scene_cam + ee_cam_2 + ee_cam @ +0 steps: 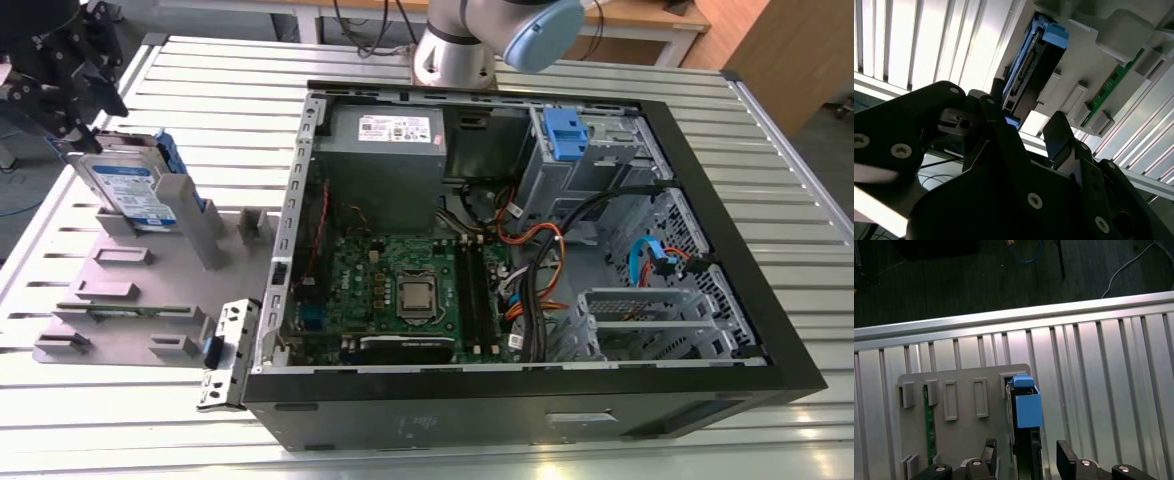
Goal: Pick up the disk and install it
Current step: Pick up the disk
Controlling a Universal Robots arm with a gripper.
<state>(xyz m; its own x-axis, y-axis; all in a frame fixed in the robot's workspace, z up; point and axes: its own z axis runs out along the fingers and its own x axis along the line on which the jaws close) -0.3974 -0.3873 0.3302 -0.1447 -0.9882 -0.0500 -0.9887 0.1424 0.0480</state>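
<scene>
- The disk (127, 190) stands on edge in a slot of a grey holder plate (120, 290), at the far end of that plate on the exterior view's left. Its label faces outward and its blue bracket runs along its edges.
- The gripper (78, 125) hangs just above the disk. In the first wrist view the gripper (1026, 452) has its fingers (989, 450) spread apart – one on each side of the disk (1026, 410), with a gap showing on both sides, clamped on nothing.
- In the second wrist view the disk (1026, 80) lies just beyond the parted tips of the gripper (1026, 127).
- A green memory stick (929, 425) sits in another slot of the holder plate, well apart from the disk.
- The plate rests on a slatted metal table (200, 90).
- Just to the exterior view's right of the plate lies the open computer case (534, 400) – inside it are a grey power-supply box (387, 150) at the far side, a green motherboard (374, 270) and a blue caddy (563, 135) atop the metal bay.
- Orange and black cables (534, 240) cross the case between the motherboard and the bay.
- A loose metal bracket (227, 350) leans at the case's near corner, beside the plate.
</scene>
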